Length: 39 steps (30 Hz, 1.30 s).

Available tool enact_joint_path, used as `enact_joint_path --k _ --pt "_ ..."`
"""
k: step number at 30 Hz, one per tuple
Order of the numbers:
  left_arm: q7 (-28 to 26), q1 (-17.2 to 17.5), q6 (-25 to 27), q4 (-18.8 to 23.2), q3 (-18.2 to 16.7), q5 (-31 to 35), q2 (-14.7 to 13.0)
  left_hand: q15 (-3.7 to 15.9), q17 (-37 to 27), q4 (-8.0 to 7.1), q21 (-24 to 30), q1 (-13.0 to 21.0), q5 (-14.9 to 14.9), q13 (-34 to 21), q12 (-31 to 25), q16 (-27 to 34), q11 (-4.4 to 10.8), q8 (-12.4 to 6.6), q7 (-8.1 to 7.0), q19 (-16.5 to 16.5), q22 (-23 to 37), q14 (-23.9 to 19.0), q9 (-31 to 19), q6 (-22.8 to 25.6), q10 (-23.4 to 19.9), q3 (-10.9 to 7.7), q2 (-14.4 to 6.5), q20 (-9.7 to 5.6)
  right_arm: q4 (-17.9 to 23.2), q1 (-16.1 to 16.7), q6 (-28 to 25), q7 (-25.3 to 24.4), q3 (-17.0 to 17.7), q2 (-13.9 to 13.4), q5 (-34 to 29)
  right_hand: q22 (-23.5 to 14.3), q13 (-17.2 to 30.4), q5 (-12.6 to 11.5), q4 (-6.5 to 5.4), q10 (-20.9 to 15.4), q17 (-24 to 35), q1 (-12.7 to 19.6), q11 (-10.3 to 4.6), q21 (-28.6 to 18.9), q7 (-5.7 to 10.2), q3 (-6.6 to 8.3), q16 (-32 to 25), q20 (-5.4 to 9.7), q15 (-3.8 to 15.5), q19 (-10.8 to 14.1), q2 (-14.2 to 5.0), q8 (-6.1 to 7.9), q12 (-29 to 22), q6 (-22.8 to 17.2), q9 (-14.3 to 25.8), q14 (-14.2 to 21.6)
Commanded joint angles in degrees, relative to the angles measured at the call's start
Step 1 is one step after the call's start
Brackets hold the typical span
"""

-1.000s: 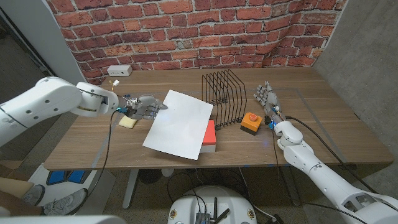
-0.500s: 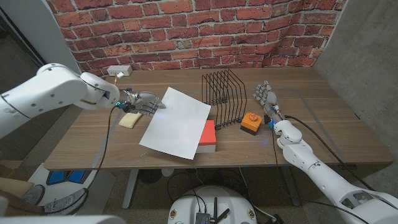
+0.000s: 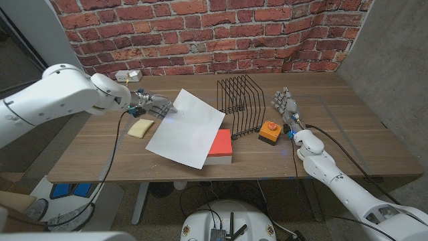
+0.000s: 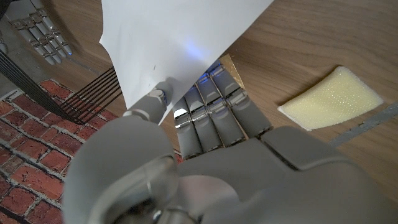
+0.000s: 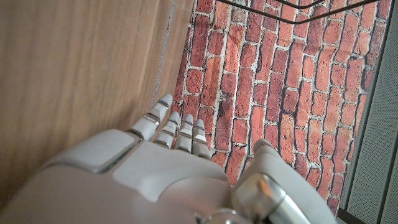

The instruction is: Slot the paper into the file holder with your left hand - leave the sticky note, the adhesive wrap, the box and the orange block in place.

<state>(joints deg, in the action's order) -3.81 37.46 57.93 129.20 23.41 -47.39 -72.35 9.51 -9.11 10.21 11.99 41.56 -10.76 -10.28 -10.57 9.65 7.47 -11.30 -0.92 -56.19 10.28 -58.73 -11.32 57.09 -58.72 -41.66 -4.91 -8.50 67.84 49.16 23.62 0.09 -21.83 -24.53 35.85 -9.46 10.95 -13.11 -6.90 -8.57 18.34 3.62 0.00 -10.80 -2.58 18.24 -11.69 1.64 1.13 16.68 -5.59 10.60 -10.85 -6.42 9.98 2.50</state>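
Paper (image 3: 184, 129): white sheet pinched at its upper-left corner by left hand (image 3: 153, 106), tilted, lower edge over the red box (image 3: 221, 146).
Change: sheet has risen and shifted left over the last second; lift is under way, insertion not started.
File holder (image 3: 241, 106): black wire rack, just right of the sheet.
Left hand pose: thumb over, fingers (image 4: 214, 109) under the corner.
Right hand (image 3: 286, 104): held level above counter (image 3: 348, 127), fingers apart, holding nothing.

The paper (image 3: 184, 128) was plain white; the file holder (image 3: 241, 107) black wire. The box (image 3: 220, 146) showed a red top with white sides — the block (image 3: 269, 131) orange, with a red top. The sticky note (image 3: 141, 128) was pale yellow, the counter (image 3: 348, 127) brown woodgrain.
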Motion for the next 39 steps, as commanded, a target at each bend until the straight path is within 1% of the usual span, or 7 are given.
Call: enact_joint_path --k 1,5,11,16,21,35,39 --pt "1.00 -1.41 -0.15 4.77 4.13 13.31 -0.94 2.92 -0.22 0.03 0.15 -0.40 0.06 -0.15 -0.02 0.06 0.18 -0.02 -0.27 0.42 0.19 0.35 -0.32 0.13 0.07 -0.62 -0.17 -0.17 -0.41 0.29 0.51 0.40 0.04 0.20 0.27 -0.17 -0.05 0.02 0.06 -0.39 0.10 -0.50 0.06 -0.04 0.07 0.32 -0.60 -0.25 -0.20 0.45 -1.37 0.30 -0.26 -0.47 0.15 0.26" --pt "2.43 -3.00 0.89 6.51 7.12 19.46 -1.05 2.94 -0.23 0.11 0.24 -0.40 0.07 -0.15 -0.03 0.08 0.17 -0.12 -0.36 0.34 0.21 0.45 -0.33 0.36 0.12 -0.67 -0.12 -0.29 -0.27 0.51 0.57 0.36 0.15 0.12 0.36 -0.17 -0.05 0.02 0.08 -0.38 0.08 -0.49 0.08 -0.03 0.04 0.36 -0.60 -0.23 -0.14 0.44 -1.38 0.28 -0.26 -0.45 0.15 0.25" --pt "1.73 -0.98 -1.64 7.66 7.04 24.60 -1.34 2.97 -0.22 0.16 0.24 -0.41 0.09 -0.16 -0.11 0.07 0.11 -0.12 -0.64 0.53 0.23 0.69 -0.35 0.32 -0.04 -0.75 -0.08 -0.37 0.06 0.84 0.68 0.50 0.31 0.00 0.61 -0.18 -0.05 0.04 0.09 -0.41 0.05 -0.53 0.07 -0.03 0.06 0.36 -0.63 -0.44 -0.30 0.45 -1.31 0.33 -0.26 -0.59 0.15 0.29" --pt "3.05 -1.87 -2.08 9.10 9.93 32.48 -1.44 3.00 -0.25 0.10 0.22 -0.44 0.10 -0.17 -0.08 0.13 0.17 -0.20 -0.79 0.71 0.24 0.71 -0.37 0.48 0.02 -0.81 -0.16 -0.48 0.92 1.33 0.47 0.38 0.47 -0.39 0.71 -0.18 -0.05 0.05 0.10 -0.37 0.06 -0.55 0.07 -0.04 0.00 0.36 -0.67 -0.51 -0.36 0.48 -1.32 0.34 -0.25 -0.65 0.16 0.30" --pt "1.37 1.28 -5.80 8.76 8.01 35.21 -1.30 3.10 -0.32 0.17 0.28 -0.42 0.15 -0.17 -0.16 0.23 0.43 -0.28 -1.03 0.73 0.25 0.68 -0.37 0.71 -0.21 -0.74 -0.07 -0.62 1.49 1.77 0.52 0.12 0.69 -0.63 0.77 -0.18 -0.05 0.07 0.11 -0.40 0.07 -0.59 0.07 -0.04 0.02 0.36 -0.73 -0.55 -0.35 0.48 -1.31 0.44 -0.26 -0.97 0.16 0.32" --pt "-0.30 6.23 -16.45 7.47 7.32 51.23 -2.10 3.28 -0.35 0.23 0.19 -0.41 0.22 -0.19 -0.20 0.21 0.99 -0.40 -1.80 1.27 0.25 1.09 -0.38 1.03 -0.38 -0.68 0.10 -0.88 2.72 2.87 0.66 -0.63 0.87 -0.66 0.83 -0.19 -0.05 0.09 0.11 -0.39 0.10 -0.67 0.07 -0.04 0.08 0.36 -0.79 -0.63 -0.41 0.48 -1.32 0.43 -0.25 -1.07 0.17 0.30" --pt "-0.70 8.19 -20.12 6.34 5.72 53.63 -1.86 3.30 -0.37 0.18 0.22 -0.41 0.24 -0.19 -0.19 0.22 1.11 -0.36 -2.01 1.31 0.26 1.17 -0.39 0.92 -0.38 -0.68 0.04 -0.91 3.29 3.33 0.66 -1.10 0.94 -0.72 0.75 -0.19 -0.05 0.09 0.14 -0.37 0.10 -0.67 0.07 -0.04 0.04 0.36 -0.81 -0.60 -0.44 0.50 -1.30 0.42 -0.25 -1.07 0.17 0.31"
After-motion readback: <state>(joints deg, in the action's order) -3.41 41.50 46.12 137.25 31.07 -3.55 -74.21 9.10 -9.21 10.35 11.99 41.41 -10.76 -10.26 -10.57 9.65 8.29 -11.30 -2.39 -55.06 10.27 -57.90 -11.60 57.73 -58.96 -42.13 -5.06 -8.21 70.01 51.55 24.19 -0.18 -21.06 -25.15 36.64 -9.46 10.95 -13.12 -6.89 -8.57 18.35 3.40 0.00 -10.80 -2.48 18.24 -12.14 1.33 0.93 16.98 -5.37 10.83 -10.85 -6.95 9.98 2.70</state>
